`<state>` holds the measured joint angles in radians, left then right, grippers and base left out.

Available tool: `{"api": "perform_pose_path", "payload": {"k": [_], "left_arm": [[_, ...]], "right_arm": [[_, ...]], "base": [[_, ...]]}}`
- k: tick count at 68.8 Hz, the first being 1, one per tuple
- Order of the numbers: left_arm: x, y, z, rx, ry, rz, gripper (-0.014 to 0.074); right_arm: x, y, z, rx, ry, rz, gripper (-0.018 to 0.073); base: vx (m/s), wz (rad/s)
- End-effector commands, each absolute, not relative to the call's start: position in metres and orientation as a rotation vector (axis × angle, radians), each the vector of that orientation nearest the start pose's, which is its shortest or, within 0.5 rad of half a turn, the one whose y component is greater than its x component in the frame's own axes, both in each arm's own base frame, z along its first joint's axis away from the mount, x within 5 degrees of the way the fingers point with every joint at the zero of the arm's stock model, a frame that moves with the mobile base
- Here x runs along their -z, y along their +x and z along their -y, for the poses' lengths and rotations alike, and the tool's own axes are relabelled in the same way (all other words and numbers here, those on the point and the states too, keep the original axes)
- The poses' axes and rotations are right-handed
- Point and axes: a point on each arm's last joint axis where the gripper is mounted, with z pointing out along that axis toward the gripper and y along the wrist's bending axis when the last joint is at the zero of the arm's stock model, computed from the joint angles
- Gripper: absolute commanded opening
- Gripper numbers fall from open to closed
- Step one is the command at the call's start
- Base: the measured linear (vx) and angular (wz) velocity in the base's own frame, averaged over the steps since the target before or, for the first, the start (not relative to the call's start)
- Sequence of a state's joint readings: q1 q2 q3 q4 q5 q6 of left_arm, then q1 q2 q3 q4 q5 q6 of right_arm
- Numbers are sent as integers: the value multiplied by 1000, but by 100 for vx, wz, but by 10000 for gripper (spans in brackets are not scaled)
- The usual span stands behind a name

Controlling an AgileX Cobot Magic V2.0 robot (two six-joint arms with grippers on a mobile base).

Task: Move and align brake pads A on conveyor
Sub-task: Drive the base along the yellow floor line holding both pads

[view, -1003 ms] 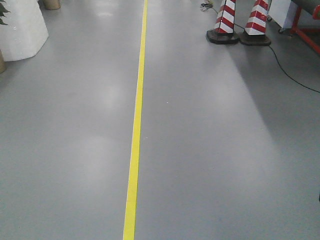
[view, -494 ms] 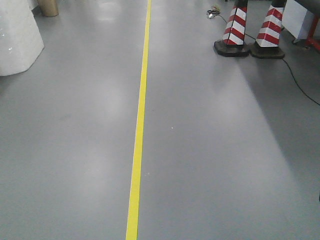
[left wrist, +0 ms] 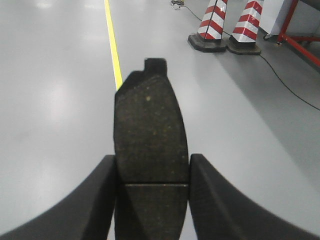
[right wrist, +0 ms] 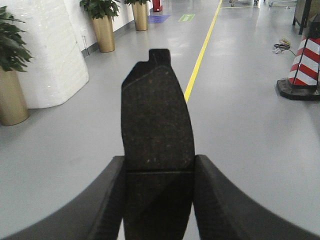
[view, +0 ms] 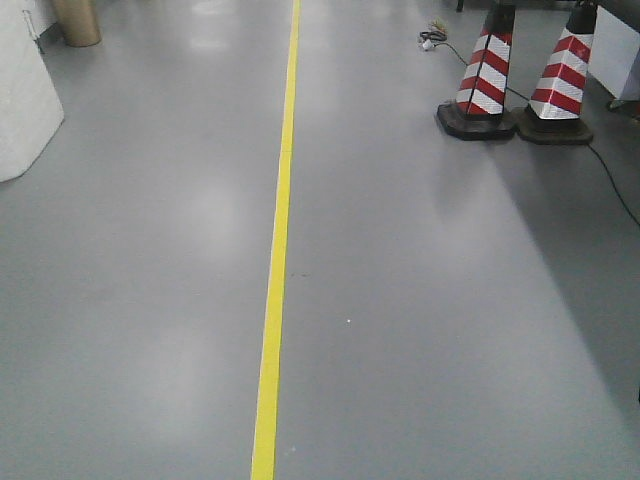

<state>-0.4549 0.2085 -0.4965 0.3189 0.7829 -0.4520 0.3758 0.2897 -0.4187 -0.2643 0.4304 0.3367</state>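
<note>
In the left wrist view my left gripper [left wrist: 152,172] is shut on a dark grey-brown brake pad [left wrist: 150,135], which points away from me over the grey floor, its cross groove level with the fingertips. The right wrist view shows my right gripper [right wrist: 159,167] shut on a second brake pad [right wrist: 157,120], held the same way. Each pad ends in a small square tab at its far tip. Neither gripper appears in the front view. The conveyor is out of view in every frame.
A yellow floor line [view: 277,260] runs straight ahead. Two red-and-white striped cones [view: 485,80] stand at the far right with a black cable [view: 612,185] trailing past them. A white wrapped block [view: 22,100] sits left; gold planters [right wrist: 105,30] line the left wall.
The front view has advanced along the floor: the cones have slid down and rightwards in the frame, and the white block has drifted off to the left.
</note>
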Motion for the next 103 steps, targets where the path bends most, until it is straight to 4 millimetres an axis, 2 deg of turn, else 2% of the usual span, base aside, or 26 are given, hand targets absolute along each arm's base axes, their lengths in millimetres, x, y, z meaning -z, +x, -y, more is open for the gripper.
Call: {"api": "perform_pose_path", "payload": {"k": [1,103], "left_arm": [[-313,46,1,254,100,-1848,-6],[-313,46,1,255,100,-1847,-6]], "right_arm": [[-317,68,-17,-250,-187,-1643,-7],[-316,68,-17,-249,-187,-1644,-7]], "base": [[70,-5],[73,-1]]}}
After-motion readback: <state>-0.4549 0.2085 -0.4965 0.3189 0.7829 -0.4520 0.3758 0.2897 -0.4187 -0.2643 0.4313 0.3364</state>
